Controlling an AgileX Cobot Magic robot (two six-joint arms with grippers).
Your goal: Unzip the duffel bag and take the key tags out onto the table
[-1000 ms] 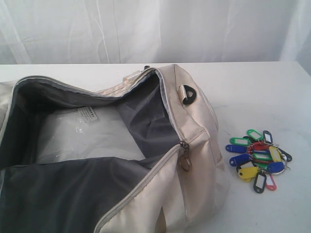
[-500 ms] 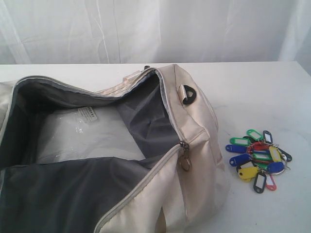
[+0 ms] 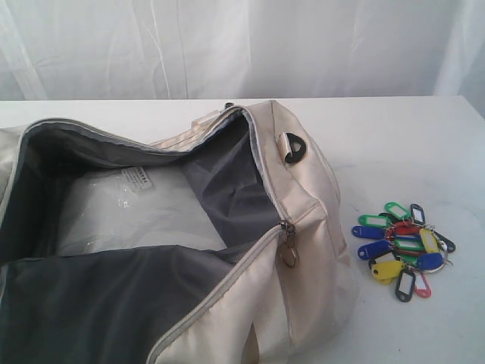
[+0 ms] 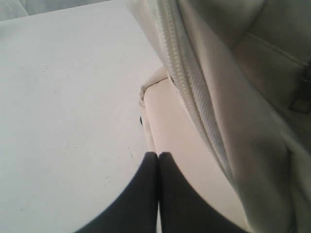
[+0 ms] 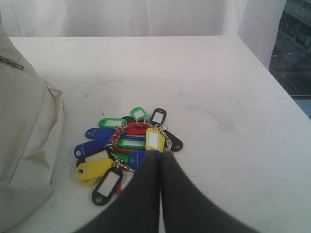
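Note:
The cream duffel bag (image 3: 295, 227) lies unzipped and gaping on the white table (image 3: 394, 144), its grey lining (image 3: 114, 303) showing. The bunch of key tags (image 3: 402, 246) rests on the table to the bag's right. No gripper shows in the exterior view. In the right wrist view my right gripper (image 5: 160, 154) is shut with nothing in it, hovering well back from and above the key tags (image 5: 126, 148). In the left wrist view my left gripper (image 4: 158, 155) is shut and empty, beside the duffel bag (image 4: 243, 111) and a pale strap (image 4: 167, 121).
A clear plastic sheet (image 3: 140, 208) lies in the bag's bottom. A black D-ring (image 3: 295, 148) and a metal zipper pull (image 3: 289, 250) hang at the bag's right end. A white curtain (image 3: 242, 45) backs the table. The table edge (image 5: 286, 97) runs at the right wrist view's side.

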